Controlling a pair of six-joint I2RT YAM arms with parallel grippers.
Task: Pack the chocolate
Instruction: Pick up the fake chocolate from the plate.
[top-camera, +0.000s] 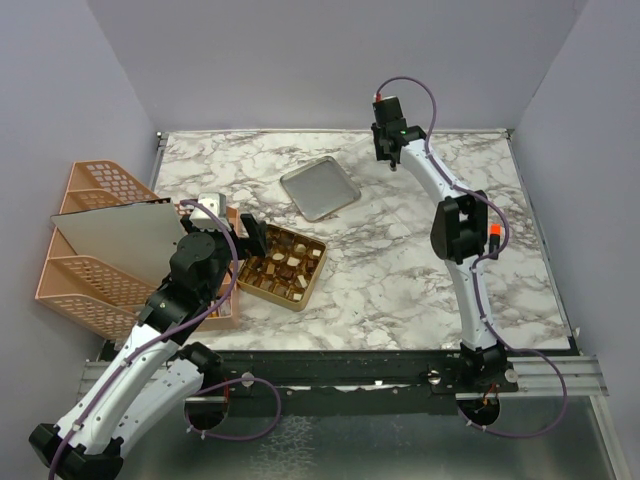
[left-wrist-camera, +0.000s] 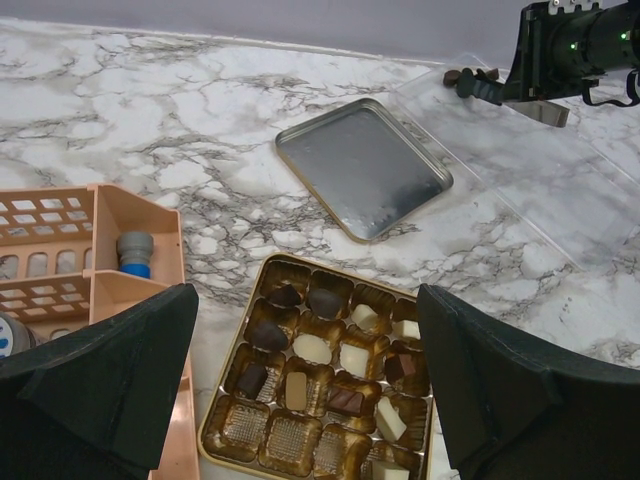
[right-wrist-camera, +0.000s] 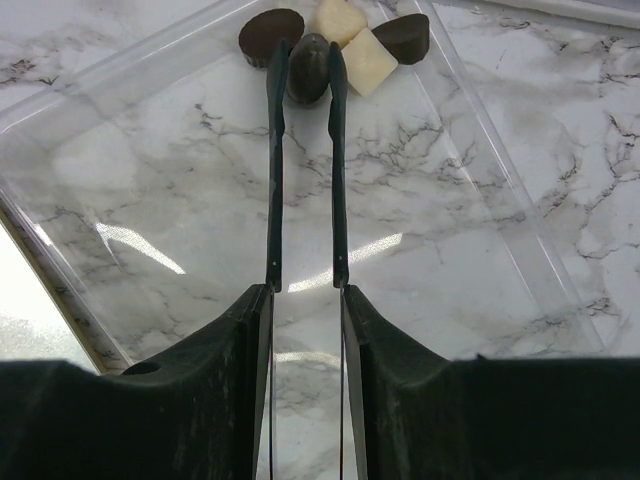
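While the left gripper (left-wrist-camera: 305, 335) hangs wide open above the gold tray (left-wrist-camera: 240, 428), the right gripper (right-wrist-camera: 307, 62) hovers part open over one dark chocolate (right-wrist-camera: 307, 75).

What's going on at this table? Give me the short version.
The robot is packing chocolates. The right gripper is at the far side of the marble table, part open over a dark piece among a few loose pieces in a clear plastic tray. The left gripper hangs open above the golden tray, which holds many pieces, with several near compartments empty. A square metal lid lies beyond the golden tray.
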